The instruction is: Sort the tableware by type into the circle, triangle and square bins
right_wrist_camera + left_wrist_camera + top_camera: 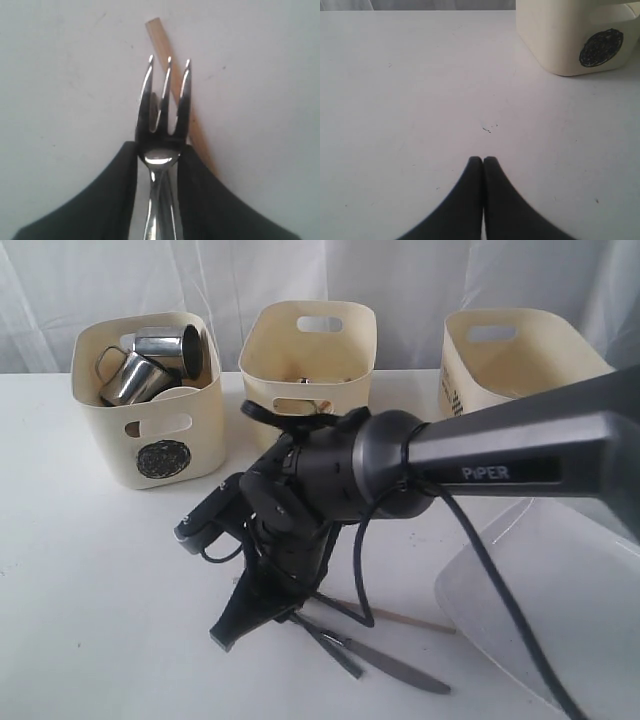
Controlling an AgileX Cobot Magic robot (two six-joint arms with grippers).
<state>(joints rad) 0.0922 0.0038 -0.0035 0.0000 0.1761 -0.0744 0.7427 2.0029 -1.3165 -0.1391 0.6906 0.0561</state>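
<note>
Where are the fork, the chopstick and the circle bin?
fork (159, 150), right wrist view, neck below the tines.
chopstick (161, 40), right wrist view, bare end.
circle bin (163, 458), exterior view, front wall mark.

Three tubs (148, 400) line the table's (80, 620) back edge, mugs (135, 380) in the left one; plate (580, 620) at front right corner, fork (164, 100) over chopstick (159, 35).

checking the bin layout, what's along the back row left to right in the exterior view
circle bin holding mugs → middle bin, mark hidden behind the arm → right bin, mark not readable
</note>
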